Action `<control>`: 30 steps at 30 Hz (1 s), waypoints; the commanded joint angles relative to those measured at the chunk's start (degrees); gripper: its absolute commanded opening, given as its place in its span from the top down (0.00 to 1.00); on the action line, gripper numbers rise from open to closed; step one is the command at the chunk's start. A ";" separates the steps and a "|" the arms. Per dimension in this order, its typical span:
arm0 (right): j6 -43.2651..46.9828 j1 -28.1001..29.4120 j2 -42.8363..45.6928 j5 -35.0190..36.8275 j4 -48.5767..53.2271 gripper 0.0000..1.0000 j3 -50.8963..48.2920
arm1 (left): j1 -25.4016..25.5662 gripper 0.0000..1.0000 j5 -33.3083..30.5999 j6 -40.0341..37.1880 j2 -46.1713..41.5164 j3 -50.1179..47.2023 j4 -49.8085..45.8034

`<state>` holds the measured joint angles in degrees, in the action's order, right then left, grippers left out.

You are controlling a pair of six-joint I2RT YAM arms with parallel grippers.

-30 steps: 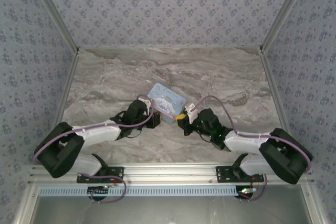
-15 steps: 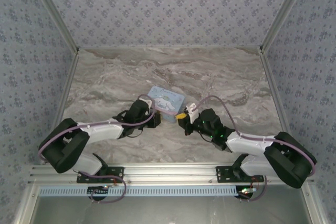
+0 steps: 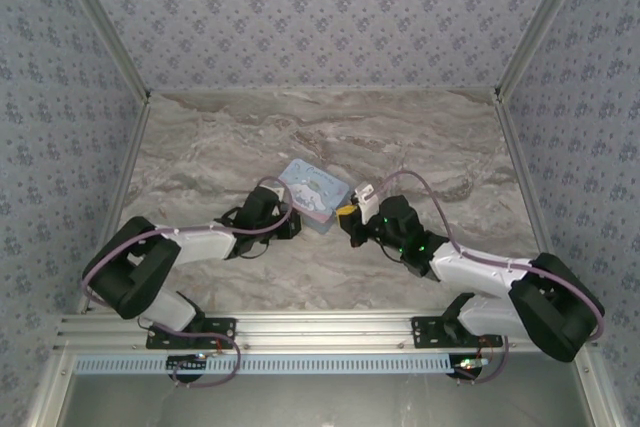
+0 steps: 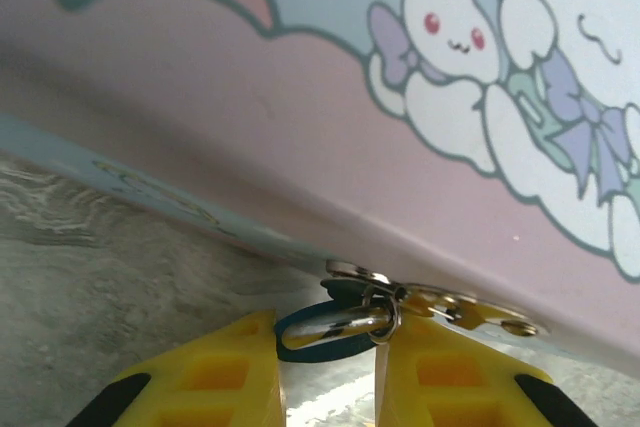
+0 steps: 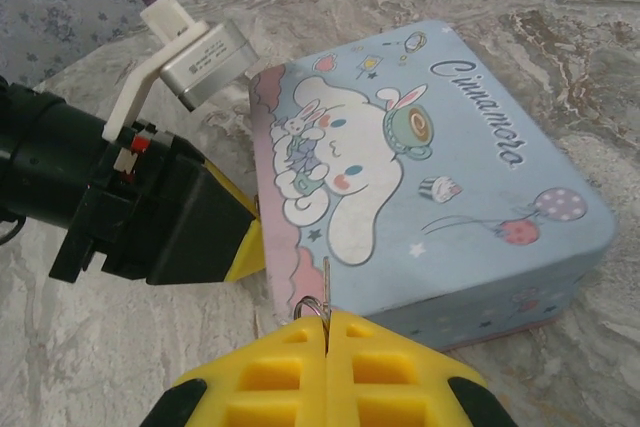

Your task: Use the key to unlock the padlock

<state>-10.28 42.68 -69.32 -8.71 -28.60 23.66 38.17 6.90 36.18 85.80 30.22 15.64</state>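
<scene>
Yellow fingers (image 4: 215, 377) of your L gripper (image 4: 328, 387) sit nearly together at the foot of the cartoon tin (image 4: 300, 97). The padlock (image 4: 318, 335) sits at the top of the narrow gap between them. Its bluish loop touches both pads, but they are opening around it. A silver ring (image 4: 366, 322) hooks through the padlock, and brass-coloured bits (image 4: 465, 309) lie just beside it, right under the tin's lower edge.

On the other side, your R gripper (image 5: 327, 347) has its fingers (image 5: 390, 372) pressed flat together on the key (image 5: 326, 282). The thin blade stands upright out of the seam, w/ a small wire loop at its base, in front of the tin's near corner. You can't tell whether the key touches the tin.

Seen from above, the 2 grippers flank the tin on the marble table (image 3: 420, 137), L at its near-left side and R at its near-right. The tin's lid is down, so its contents can't be seen.
</scene>
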 commanded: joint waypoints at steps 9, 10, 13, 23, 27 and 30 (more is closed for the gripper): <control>-5.09 -0.66 -7.93 -0.60 0.08 1.00 8.37 | -1.88 0.61 1.19 -6.34 2.69 -0.07 5.06; -5.84 -0.68 -9.08 -0.61 0.02 1.00 9.08 | -1.89 0.61 1.10 -6.66 2.99 -0.05 5.27; -7.68 -0.76 -11.78 -0.37 0.02 1.00 10.72 | -1.97 0.59 1.11 -7.16 3.73 -0.07 5.90; -8.65 -0.77 -15.81 1.12 0.98 1.00 12.19 | -1.92 0.55 0.67 -9.65 6.25 0.10 8.10; -8.71 -1.00 -16.75 0.93 1.34 1.00 12.60 | -1.80 0.55 0.62 -12.00 7.51 0.02 9.64; -8.61 -0.93 -17.28 1.05 1.93 1.00 12.86 | -1.28 0.55 0.45 -14.80 8.37 -0.03 10.93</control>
<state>-18.26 41.98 -85.91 -8.49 -27.83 34.74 36.71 7.73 25.23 91.29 30.22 24.08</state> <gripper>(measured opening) 0.061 0.450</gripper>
